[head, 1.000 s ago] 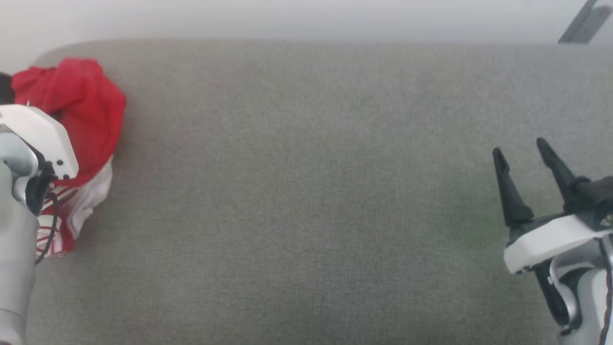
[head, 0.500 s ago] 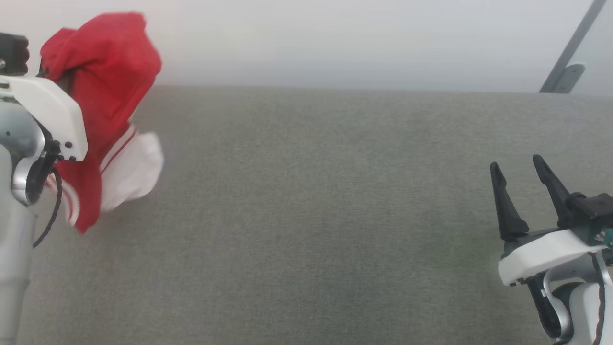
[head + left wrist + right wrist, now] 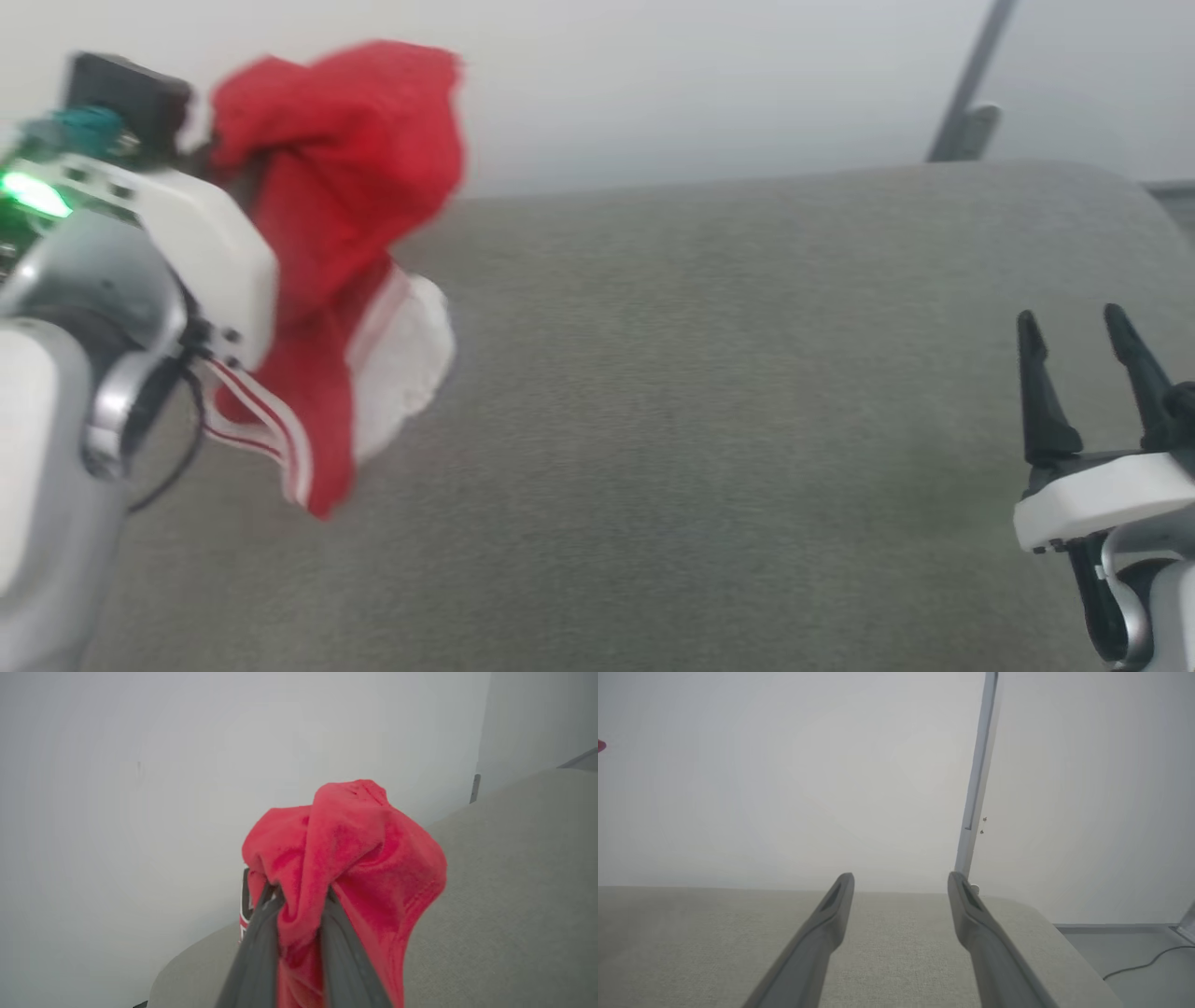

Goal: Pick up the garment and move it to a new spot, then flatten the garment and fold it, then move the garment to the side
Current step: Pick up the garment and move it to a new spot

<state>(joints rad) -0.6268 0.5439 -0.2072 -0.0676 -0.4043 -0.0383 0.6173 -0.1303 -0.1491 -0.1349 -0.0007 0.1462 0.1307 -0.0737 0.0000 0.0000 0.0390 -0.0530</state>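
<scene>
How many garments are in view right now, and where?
1. The red garment hangs bunched from the left gripper, over the left end of the grey surface. Its folds may hide some of the cloth.

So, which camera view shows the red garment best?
The head view: the garment hangs bunched, red body, white sleeve and striped trim all visible. The left wrist view shows a red bunch pinched in the left gripper. The right wrist view catches a red speck at its left edge.
</scene>
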